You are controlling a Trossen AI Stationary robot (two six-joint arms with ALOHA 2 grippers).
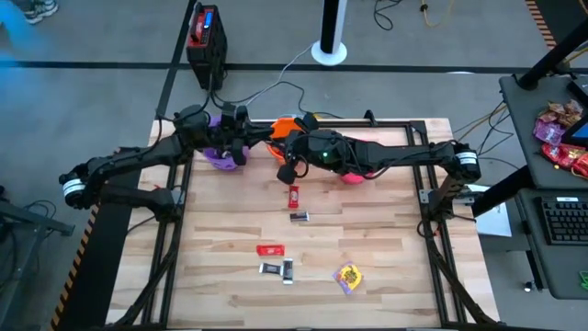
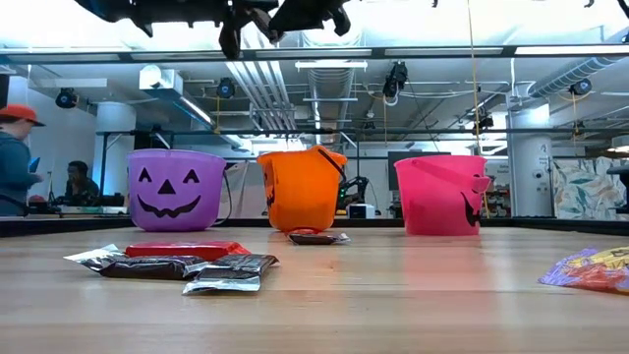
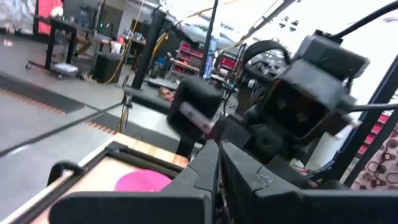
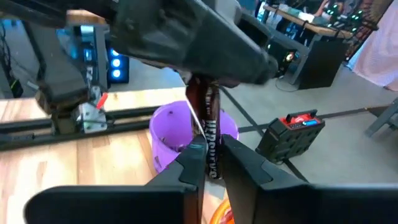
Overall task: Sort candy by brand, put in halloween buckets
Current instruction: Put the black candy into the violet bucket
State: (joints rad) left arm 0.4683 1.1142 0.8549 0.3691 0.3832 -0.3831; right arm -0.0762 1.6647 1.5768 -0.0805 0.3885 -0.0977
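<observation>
Three buckets stand in a row near the table's far edge: purple (image 1: 220,156) (image 2: 177,189), orange (image 1: 283,129) (image 2: 302,187), pink (image 1: 354,175) (image 2: 440,194). Loose candy lies on the wood: red bars (image 1: 294,194) (image 1: 270,249), dark bars (image 1: 299,217) (image 1: 278,268) and a yellow packet (image 1: 348,277). My right gripper (image 4: 211,146) (image 1: 288,168) hovers by the orange bucket, shut on a dark brown bar (image 4: 208,124), with the purple bucket (image 4: 186,134) behind it. My left gripper (image 3: 217,152) (image 1: 239,129) is shut, high over the purple bucket and pointing at the right wrist. I cannot tell whether it touches the bar's upper end. My right gripper pinches the dark brown bar's lower half (image 4: 212,155) between its two fingers (image 4: 189,165), which lie across the bar. They come from the table's right side. The bar stands upright above the fingers, lifted clear over the buckets, its top end reaching the left arm's dark underside.
A red and black box (image 1: 204,37) sits on the floor beyond the far edge. A side table at the right holds a heap of red and pink sweets (image 1: 559,136) and a keyboard (image 1: 562,221). People (image 2: 15,157) are in the room behind. Bare wood lies along the table's near edge.
</observation>
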